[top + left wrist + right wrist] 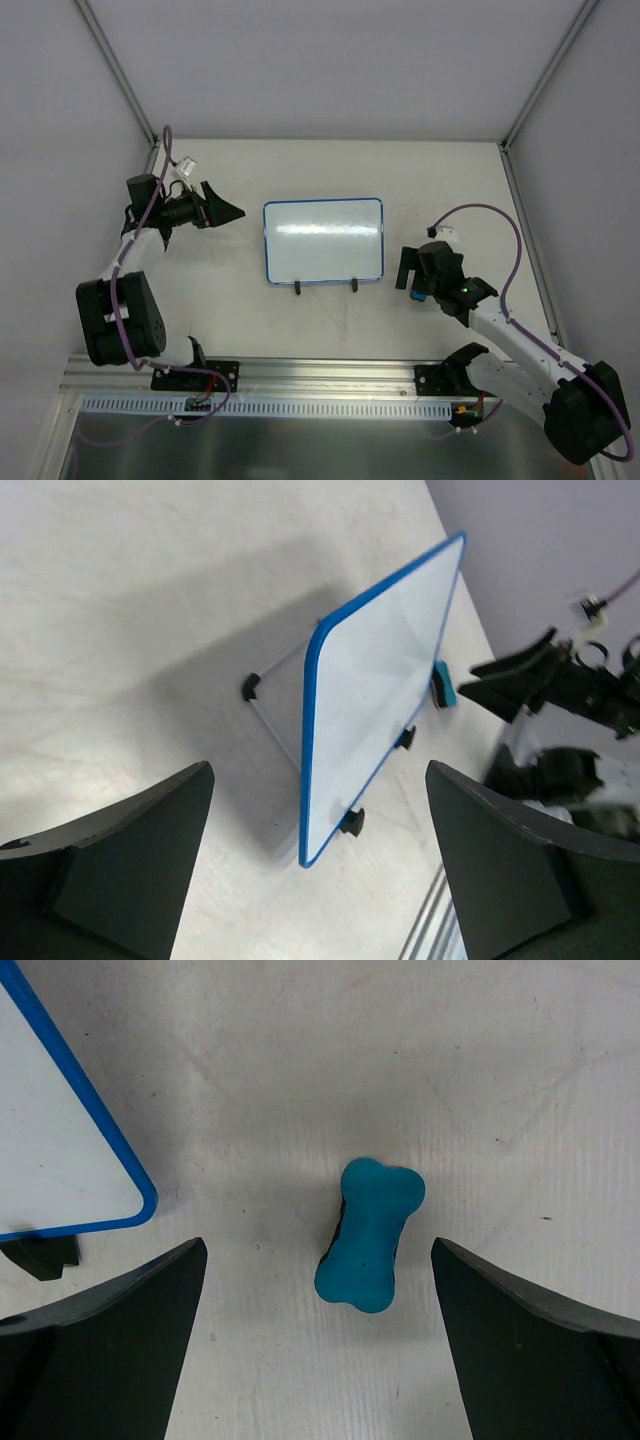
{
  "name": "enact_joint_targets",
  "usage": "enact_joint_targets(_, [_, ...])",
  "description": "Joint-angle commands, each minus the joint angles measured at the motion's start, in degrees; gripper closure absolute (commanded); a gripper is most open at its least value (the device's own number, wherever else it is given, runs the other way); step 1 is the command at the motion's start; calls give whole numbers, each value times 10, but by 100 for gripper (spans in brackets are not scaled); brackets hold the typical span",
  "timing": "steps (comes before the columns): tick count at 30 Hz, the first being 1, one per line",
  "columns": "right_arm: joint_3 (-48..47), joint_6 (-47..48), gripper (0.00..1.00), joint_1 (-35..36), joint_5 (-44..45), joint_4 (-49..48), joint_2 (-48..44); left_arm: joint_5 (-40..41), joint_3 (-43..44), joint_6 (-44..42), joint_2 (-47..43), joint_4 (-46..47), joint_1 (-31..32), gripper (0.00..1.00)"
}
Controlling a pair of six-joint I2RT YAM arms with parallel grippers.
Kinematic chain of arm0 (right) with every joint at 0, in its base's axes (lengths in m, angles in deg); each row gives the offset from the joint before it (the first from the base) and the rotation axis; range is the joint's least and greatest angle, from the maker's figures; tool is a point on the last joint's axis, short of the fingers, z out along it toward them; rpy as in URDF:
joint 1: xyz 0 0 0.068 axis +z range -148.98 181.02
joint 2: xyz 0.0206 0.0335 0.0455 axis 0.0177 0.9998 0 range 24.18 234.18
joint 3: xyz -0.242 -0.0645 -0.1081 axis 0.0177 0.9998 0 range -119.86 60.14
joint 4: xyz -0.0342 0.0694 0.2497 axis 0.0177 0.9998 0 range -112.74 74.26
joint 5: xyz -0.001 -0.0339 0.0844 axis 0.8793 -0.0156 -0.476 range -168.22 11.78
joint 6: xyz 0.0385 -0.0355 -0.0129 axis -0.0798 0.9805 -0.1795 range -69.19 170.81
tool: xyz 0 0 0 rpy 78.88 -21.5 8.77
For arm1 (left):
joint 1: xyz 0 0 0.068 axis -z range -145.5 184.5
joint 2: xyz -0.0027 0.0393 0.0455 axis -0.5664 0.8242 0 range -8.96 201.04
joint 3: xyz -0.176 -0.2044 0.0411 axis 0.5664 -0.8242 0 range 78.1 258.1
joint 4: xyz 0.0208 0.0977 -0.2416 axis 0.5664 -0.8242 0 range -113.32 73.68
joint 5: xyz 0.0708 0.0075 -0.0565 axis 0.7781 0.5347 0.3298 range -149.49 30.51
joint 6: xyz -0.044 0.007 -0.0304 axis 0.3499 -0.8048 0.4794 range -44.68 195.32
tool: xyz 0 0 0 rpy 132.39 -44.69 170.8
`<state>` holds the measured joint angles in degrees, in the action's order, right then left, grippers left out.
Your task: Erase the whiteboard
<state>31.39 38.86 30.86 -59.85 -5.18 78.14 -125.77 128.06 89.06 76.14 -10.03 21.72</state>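
Note:
The whiteboard (322,240) stands mid-table on two black feet, its blue-framed white face blank. In the left wrist view the whiteboard (375,690) is seen at a slant, propped up on a thin wire stand. My left gripper (225,210) hovers to its left, apart from it; the left gripper (318,770) is open and holds nothing. A small teal bone-shaped eraser (368,1235) lies flat on the table right of the board's corner (60,1160). My right gripper (320,1245) hangs open above the eraser, one finger on each side, not touching it. From above, the right gripper (415,275) mostly hides the eraser (416,296).
Grey enclosure walls with metal corner posts (120,75) bound the table at the back and sides. An aluminium rail (300,375) runs along the near edge by the arm bases. The right arm (560,680) shows beyond the board in the left wrist view.

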Motion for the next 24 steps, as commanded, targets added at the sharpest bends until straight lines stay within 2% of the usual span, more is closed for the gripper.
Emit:
enact_joint_targets(1, [12,12,1,-3,-11,-23,-34,133,-26,42,-119,26,-25,8])
enact_joint_targets(2, [12,12,1,-3,-11,-23,-37,161,-36,49,-142,24,-26,1])
enact_joint_targets(3, [13,13,1,-3,-11,-23,-40,211,-39,52,-184,2,-26,1])
enact_joint_targets(6, [16,19,1,-3,-18,-28,-48,288,-58,59,-266,-54,-26,1])
enact_joint_targets(7, [17,21,1,-2,-25,-30,-50,341,-70,61,-289,-60,-26,1])
enact_joint_targets(10, [19,29,1,-2,-35,-35,-63,409,-140,92,-381,-81,-26,1])
enact_joint_targets(11, [20,35,1,-3,-39,-37,-72,414,-174,104,-419,-81,-26,1])
enact_joint_targets(14, [19,60,1,-3,-38,-39,-90,405,-203,126,-469,-82,-25,1])
enact_joint_targets(18, [34,67,1,-3,-49,-53,-137,332,-174,120,-484,-116,-25,1])
enact_joint_targets(24, [91,65,1,-2,-37,-96,-212,300,-131,81,-485,-215,-26,1])
